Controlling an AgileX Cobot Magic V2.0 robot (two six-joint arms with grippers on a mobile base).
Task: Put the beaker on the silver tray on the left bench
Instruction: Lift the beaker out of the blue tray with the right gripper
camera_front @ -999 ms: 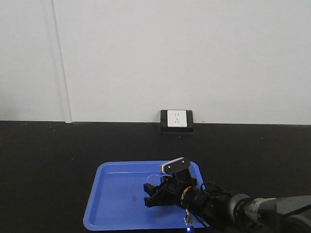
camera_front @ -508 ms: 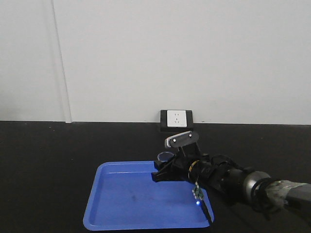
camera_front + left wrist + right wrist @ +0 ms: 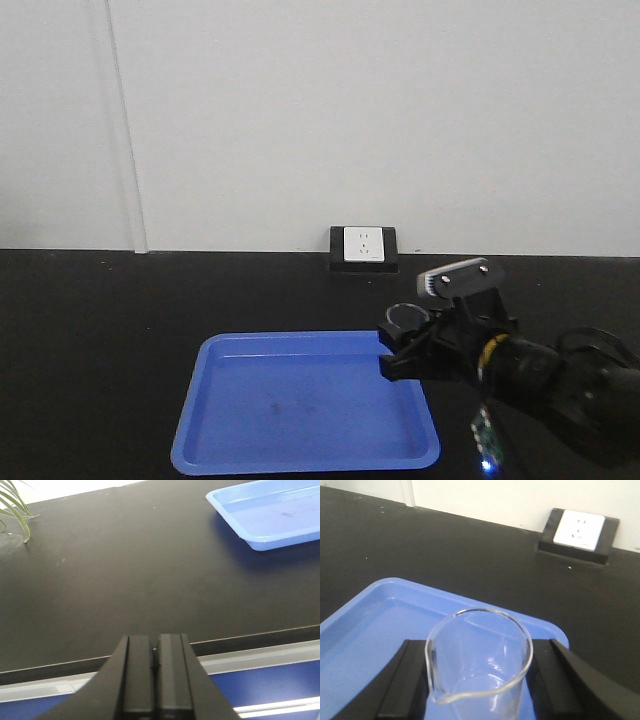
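three views to go through, and the silver tray shows in none of them, so i am carrying toward a place i cannot see yet. front view first: my right hand [image 3: 401, 347] reaches in from the right and is clamped on the beaker [image 3: 403, 317], which sits upright over the far right corner of the blue tray [image 3: 215, 420] and looks lifted clear of it, with the black tabletop [image 3: 100, 320] all around and a wall socket [image 3: 364, 245] behind. left wrist view: my left hand [image 3: 155, 647] has its fingers pressed together on nothing, hanging near the front edge of the tabletop, the blue tray off at the upper right and some plant leaves [image 3: 11, 502] at the upper left. right wrist view: the beaker is empty, its round wall squeezed between two flat black pads [image 3: 402, 680], spout turned toward the camera's lower left, the tray corner underneath. my worry from here is the grip itself: flat pads on slick curved glass touch along thin lines only, so a quick swing or a jolt from the base could let the beaker twist or slide out. squeezing harder to be safe might crack it. if i travel low, its bottom could also clip the blue tray's rim on the way out.
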